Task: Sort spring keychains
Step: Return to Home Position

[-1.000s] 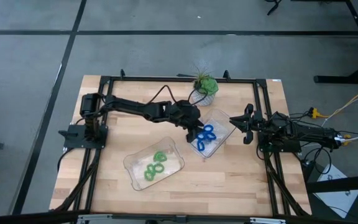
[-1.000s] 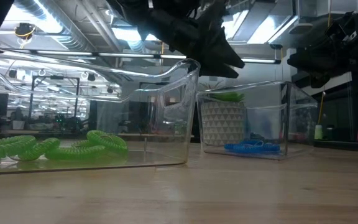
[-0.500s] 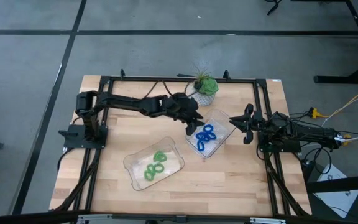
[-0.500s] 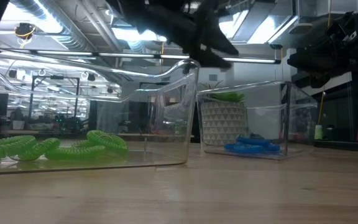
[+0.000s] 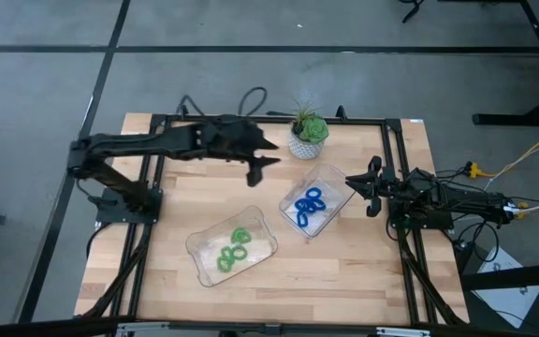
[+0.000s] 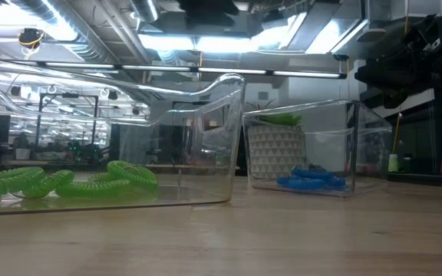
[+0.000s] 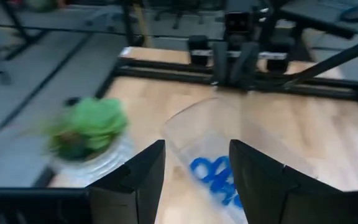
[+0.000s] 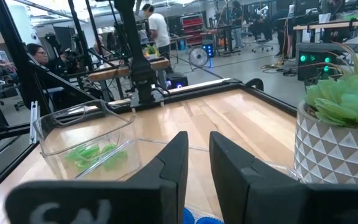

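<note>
The wooden table [image 5: 344, 267] fills the high view, and only there do both arms show whole. The left arm [image 5: 148, 145] reaches from its base at the table's left edge along the far side. Its left gripper [image 5: 260, 161] hangs above bare wood beside the potted plant [image 5: 309, 131], clear of both trays. The right arm [image 5: 438, 201] lies folded at the right edge, with the right gripper [image 5: 368, 187] pointing toward the tray next to it. That clear tray [image 5: 337, 178] sits right of centre and holds the blue spring keychains [image 5: 309, 206] in a bunch. The second clear tray [image 5: 204, 251], apart from it and closer to the front edge, holds the green spring keychains [image 5: 233, 248]. The low view adds what the top view cannot: both sets of coils lie on their tray floors, and the potted plant stands behind the tray of blue ones. The left wrist view, though blurred, shows that gripper's fingers partly open with nothing between them, looking down on the plant and the blue coils. The right wrist view shows its fingers with only a narrow gap, seemingly not quite touching, and empty. Beyond them are the tray of green coils and people in the room.
</note>
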`<move>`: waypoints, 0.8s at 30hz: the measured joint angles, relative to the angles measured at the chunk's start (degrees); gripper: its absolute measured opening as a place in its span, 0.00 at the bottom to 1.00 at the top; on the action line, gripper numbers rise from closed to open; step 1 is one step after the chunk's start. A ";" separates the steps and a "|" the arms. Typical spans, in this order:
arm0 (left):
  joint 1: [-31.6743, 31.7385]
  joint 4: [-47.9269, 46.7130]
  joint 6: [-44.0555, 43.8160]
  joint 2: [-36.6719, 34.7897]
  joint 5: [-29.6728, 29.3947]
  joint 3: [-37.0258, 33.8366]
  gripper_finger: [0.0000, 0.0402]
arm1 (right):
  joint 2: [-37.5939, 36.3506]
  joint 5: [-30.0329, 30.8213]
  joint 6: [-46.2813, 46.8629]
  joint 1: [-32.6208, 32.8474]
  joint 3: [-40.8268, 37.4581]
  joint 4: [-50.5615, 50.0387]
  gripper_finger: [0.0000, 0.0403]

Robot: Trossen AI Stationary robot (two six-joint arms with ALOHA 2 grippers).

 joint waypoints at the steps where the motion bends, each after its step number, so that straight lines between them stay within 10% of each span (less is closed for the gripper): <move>1: -0.31 -1.84 0.27 -1.32 -1.95 0.00 0.44 | 0.02 0.02 0.00 0.00 0.00 -0.02 0.17; 8: -1.35 -2.34 -1.47 -12.09 -9.70 -6.73 0.43 | 0.00 0.02 0.00 0.00 0.00 0.00 0.17; 24: -1.33 20.80 -19.98 -44.99 -12.21 -49.70 0.43 | 0.01 0.02 0.00 0.00 0.00 -0.01 0.17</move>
